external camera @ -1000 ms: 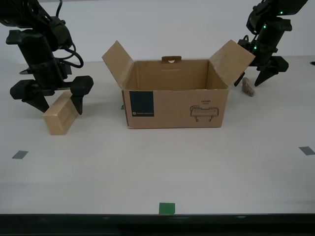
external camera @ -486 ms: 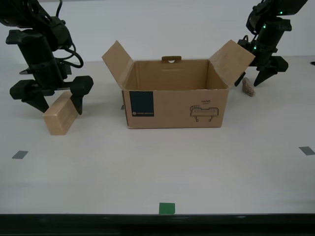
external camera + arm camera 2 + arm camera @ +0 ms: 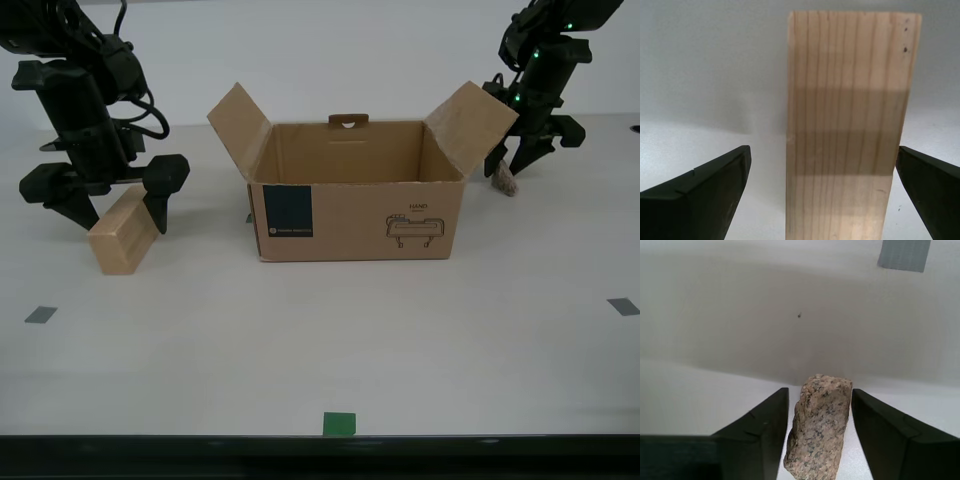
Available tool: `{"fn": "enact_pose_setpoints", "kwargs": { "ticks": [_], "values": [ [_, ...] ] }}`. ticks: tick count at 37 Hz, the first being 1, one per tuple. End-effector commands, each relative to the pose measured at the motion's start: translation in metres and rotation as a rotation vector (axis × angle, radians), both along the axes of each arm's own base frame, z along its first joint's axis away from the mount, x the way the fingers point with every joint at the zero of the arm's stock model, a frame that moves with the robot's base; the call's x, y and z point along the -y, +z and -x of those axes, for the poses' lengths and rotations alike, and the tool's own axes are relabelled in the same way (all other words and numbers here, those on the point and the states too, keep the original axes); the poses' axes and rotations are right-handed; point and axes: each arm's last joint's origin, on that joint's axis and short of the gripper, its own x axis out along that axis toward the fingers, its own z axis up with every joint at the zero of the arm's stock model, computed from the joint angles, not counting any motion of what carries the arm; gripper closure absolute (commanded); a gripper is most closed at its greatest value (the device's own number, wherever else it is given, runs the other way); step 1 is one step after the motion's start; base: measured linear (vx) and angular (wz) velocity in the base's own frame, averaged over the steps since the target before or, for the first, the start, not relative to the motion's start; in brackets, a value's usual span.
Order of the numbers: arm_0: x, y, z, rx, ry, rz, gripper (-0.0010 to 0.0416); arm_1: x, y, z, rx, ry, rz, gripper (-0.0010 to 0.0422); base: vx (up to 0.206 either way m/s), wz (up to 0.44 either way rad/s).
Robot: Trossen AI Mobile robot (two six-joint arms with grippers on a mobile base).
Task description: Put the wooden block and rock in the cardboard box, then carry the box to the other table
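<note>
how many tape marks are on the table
3 in the exterior view: a green mark at the near edge, a grey mark at that view's left, another grey mark at its right. The box may hide more.

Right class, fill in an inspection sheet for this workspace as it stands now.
Surface: white tabletop, dark front edge.
Job's things: brown cardboard box open, flaps out, nothing seen inside; pale wooden block at the exterior view's left of it; small pinkish-brown rock at its right, on the tabletop.
Clutter: green tape square and two grey tape marks.
Hands: my first hand closely straddles the rock, contact unclear; my second hand is open around the block.
Cables: black cable on the second arm.
Surroundings: plain pale wall.
</note>
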Motion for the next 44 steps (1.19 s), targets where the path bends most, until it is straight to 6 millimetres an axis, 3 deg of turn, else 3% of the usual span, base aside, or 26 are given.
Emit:
{"fn": "enact_pose_setpoints", "kwargs": {
  "ticks": [1, 9, 20, 24, 28, 44],
  "values": [
    [0.0001, 0.0001, 0.0003, -0.003, -0.002, 0.003, 0.0271, -0.0001, 0.0000, 0.0004, -0.004, 0.003, 0.002, 0.0043, 0.000, 0.000],
    [0.0001, 0.0002, 0.0005, -0.005, -0.003, 0.002, 0.0328, -0.0001, 0.0000, 0.0003, -0.004, 0.003, 0.002, 0.0164, 0.000, 0.000],
    [0.0001, 0.0002, 0.0005, -0.005, -0.003, 0.002, 0.0383, 0.0000, -0.0001, 0.0004, -0.005, 0.010, 0.004, 0.0418, 0.000, 0.000],
    [0.0001, 0.0000, 0.0005, -0.006, -0.003, 0.003, 0.0410, -0.0001, -0.0001, 0.0003, -0.003, 0.013, 0.004, 0.0400, 0.000, 0.000],
    [0.0001, 0.0000, 0.0005, -0.005, -0.006, 0.002, 0.0406, -0.0001, -0.0001, 0.0002, -0.002, 0.013, 0.004, 0.0417, 0.000, 0.000],
    [0.0002, 0.0009, 0.0018, -0.017, -0.005, 0.003, 0.0407, -0.0001, 0.0043, 0.0013, -0.004, 0.012, 0.004, 0.0414, 0.000, 0.000]
  ]
}}
